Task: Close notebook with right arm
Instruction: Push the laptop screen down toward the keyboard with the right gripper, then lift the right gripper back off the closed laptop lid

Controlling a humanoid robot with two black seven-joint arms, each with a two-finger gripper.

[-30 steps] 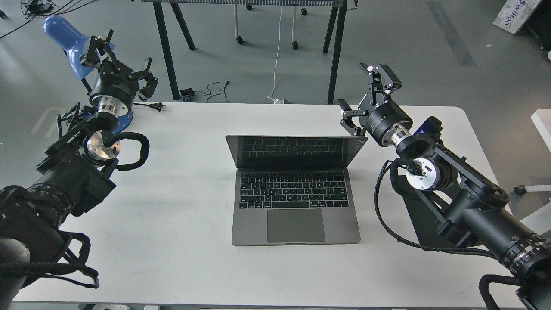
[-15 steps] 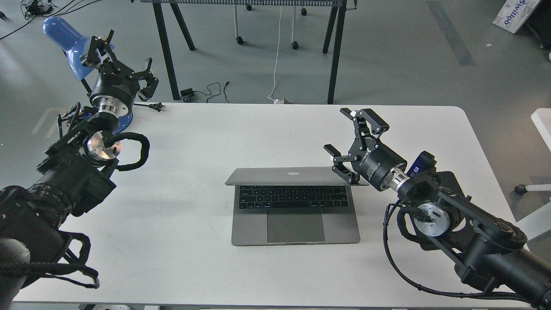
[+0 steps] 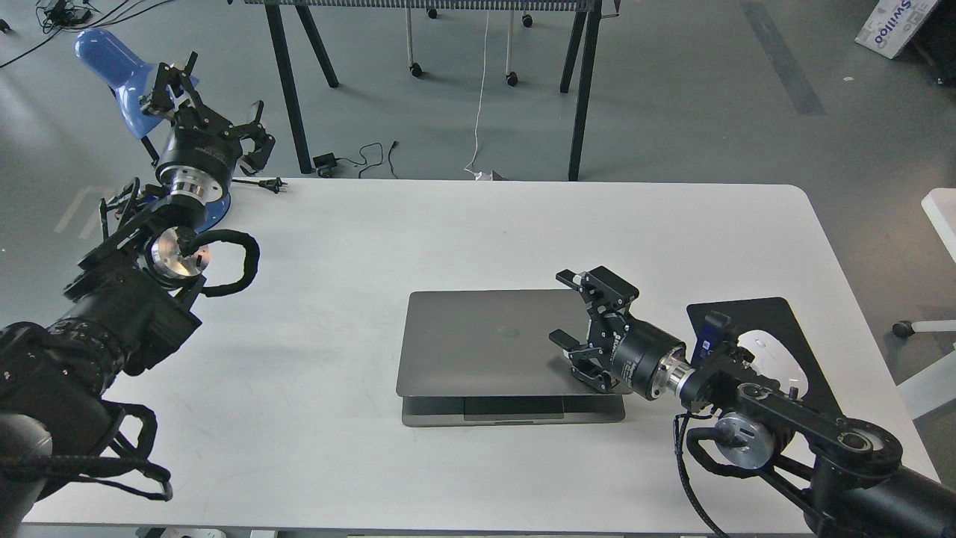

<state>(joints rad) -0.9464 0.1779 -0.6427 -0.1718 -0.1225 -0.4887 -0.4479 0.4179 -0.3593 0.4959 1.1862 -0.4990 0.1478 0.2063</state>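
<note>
You have a white table (image 3: pixel 463 224) with a black mouse pad (image 3: pixel 777 317) and white mouse (image 3: pixel 773 359) at its right. A blue lamp (image 3: pixel 112 60) stands at the far left corner, and a plug (image 3: pixel 270 181) lies just beside it.

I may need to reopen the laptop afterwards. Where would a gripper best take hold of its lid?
Probably the lid's front edge, approached from the near side. The laptop is almost shut, but a strip of its base still shows beneath that edge, leaving a gap for a finger.

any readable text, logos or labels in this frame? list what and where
"Swirloo", roughly; partly cut off, upside down: white box on the floor, top right.
Apple logo, no words: notebook lid.
Small white lettering, too small to read: right end effector body.
Nothing else legible.
</note>
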